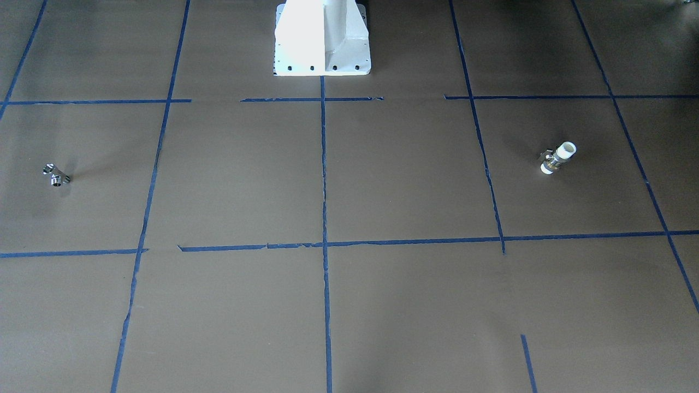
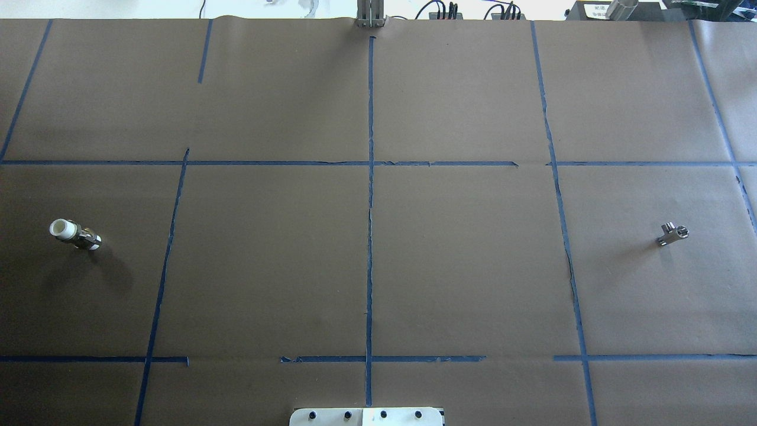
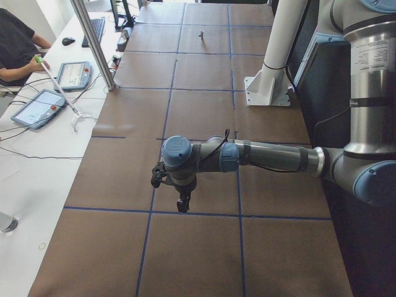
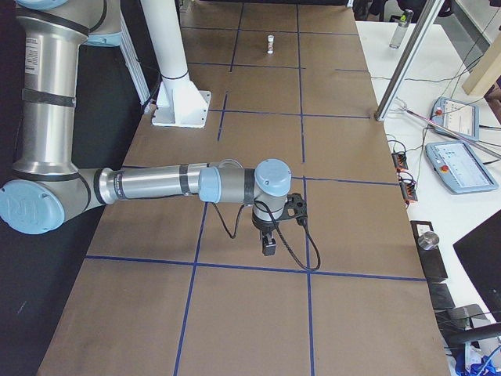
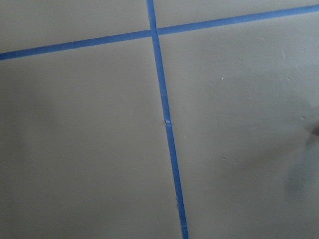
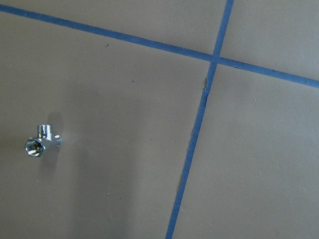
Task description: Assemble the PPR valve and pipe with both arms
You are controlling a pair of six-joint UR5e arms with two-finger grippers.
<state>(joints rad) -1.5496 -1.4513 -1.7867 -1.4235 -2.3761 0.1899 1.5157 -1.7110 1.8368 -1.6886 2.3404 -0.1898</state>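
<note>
The PPR valve [image 1: 557,157], white with a brass middle band, stands upright on the brown table on my left side. It also shows in the overhead view [image 2: 75,234] and far off in the exterior right view [image 4: 270,41]. The pipe [image 1: 55,174], a small chrome T-shaped fitting, lies on my right side [image 2: 672,234] [image 3: 201,34]. The right wrist view shows it at the left [image 6: 42,142]. My left gripper [image 3: 183,203] and right gripper [image 4: 268,244] point down over the table and show only in the side views. I cannot tell if they are open or shut.
Blue tape lines divide the table into squares. The white robot pedestal [image 1: 322,38] stands at the middle of my edge. A metal post [image 3: 93,43], tablets [image 3: 37,108] and an operator [image 3: 18,49] are at the side table across from me.
</note>
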